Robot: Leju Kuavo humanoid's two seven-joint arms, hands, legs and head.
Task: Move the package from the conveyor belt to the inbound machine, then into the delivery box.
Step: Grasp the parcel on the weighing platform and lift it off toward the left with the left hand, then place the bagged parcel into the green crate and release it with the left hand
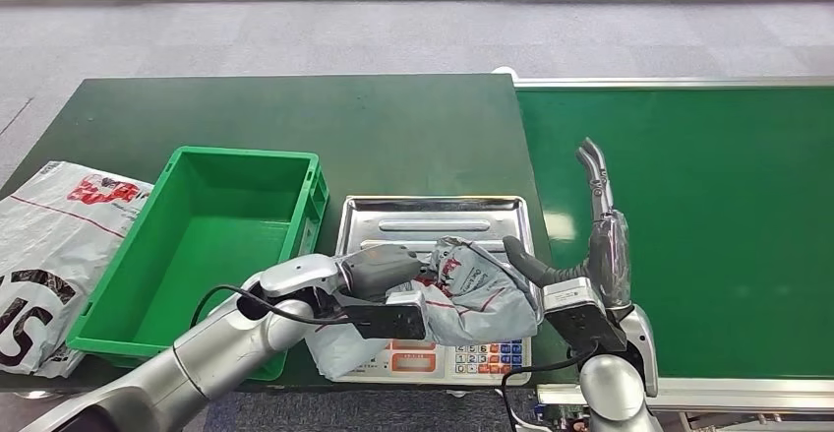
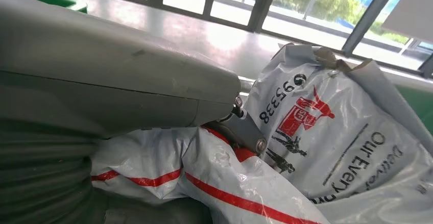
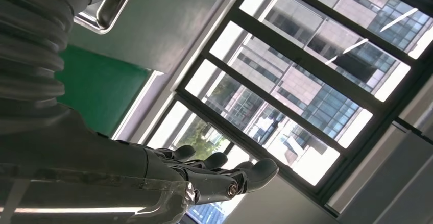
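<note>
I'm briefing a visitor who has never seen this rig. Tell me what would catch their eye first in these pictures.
First, the crumpled grey package with red print, lying on the steel scale at the table's near edge, with the left hand gripping it from the left side. Next, the right hand raised open over the green belt just right of the scale. Then the bright green box left of the scale, with another printed bag beside it.

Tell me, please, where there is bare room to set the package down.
The green bin is bare inside. The belt beyond the right hand is bare. So is the table behind the bin. The tray's near half is crowded: the package and the left hand sit there.
</note>
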